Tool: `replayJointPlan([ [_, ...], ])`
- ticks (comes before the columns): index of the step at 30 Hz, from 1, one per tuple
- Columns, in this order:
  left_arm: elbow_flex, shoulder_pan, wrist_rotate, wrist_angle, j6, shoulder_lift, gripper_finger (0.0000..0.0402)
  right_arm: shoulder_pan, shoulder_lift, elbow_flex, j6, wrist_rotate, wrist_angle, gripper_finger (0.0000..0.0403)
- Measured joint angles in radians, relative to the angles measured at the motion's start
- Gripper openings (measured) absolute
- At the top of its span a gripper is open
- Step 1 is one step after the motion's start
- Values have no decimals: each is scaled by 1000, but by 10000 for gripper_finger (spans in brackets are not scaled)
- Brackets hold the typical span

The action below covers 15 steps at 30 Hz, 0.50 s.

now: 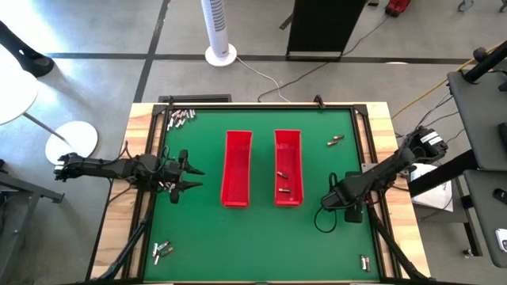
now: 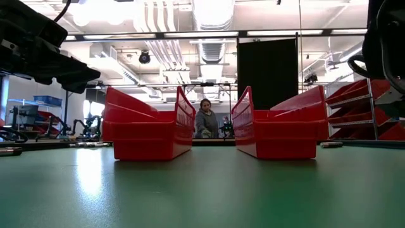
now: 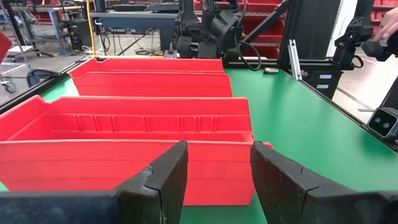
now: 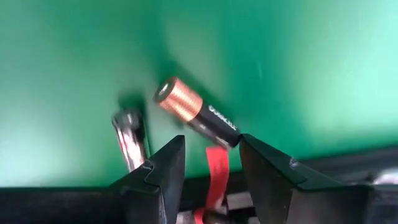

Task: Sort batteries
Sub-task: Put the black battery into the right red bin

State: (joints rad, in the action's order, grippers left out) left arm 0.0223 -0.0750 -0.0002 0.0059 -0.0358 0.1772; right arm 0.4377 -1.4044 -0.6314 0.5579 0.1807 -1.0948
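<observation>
Two long red trays lie side by side mid-table: the left tray (image 1: pixel 238 168) and the right tray (image 1: pixel 288 162), which holds two batteries (image 1: pixel 283 190). My left gripper (image 1: pixel 188 177) is open and hovers left of the left tray (image 3: pixel 124 124), facing its long wall. My right gripper (image 1: pixel 333 203) is open and points down at the mat, right of the right tray. Below it lie a black battery with a copper end (image 4: pixel 196 113) and a silvery battery (image 4: pixel 130 140). Other batteries lie in a far-left pile (image 1: pixel 181 117), near-left (image 1: pixel 162 252), far-right (image 1: pixel 335 141) and near-right (image 1: pixel 365 261). My right gripper (image 4: pixel 212 155) stands open over the black battery. The battery's dark end (image 4: pixel 229 135) lies right beside one fingertip (image 4: pixel 252 149). I cannot tell whether it touches.
The green mat (image 1: pixel 214 237) has a black frame and wooden edges around it. A loose black cable loops by my right gripper (image 1: pixel 323 222). In the low view the two trays (image 2: pixel 149 130) stand ahead, and a person sits in the room behind them (image 2: pixel 205 120).
</observation>
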Motion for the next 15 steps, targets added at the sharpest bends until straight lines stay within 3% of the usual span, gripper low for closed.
replayJointPlan([
  [15,0,0,0,0,0,0,155,0,-12,-1,-46,-15,112,109],
])
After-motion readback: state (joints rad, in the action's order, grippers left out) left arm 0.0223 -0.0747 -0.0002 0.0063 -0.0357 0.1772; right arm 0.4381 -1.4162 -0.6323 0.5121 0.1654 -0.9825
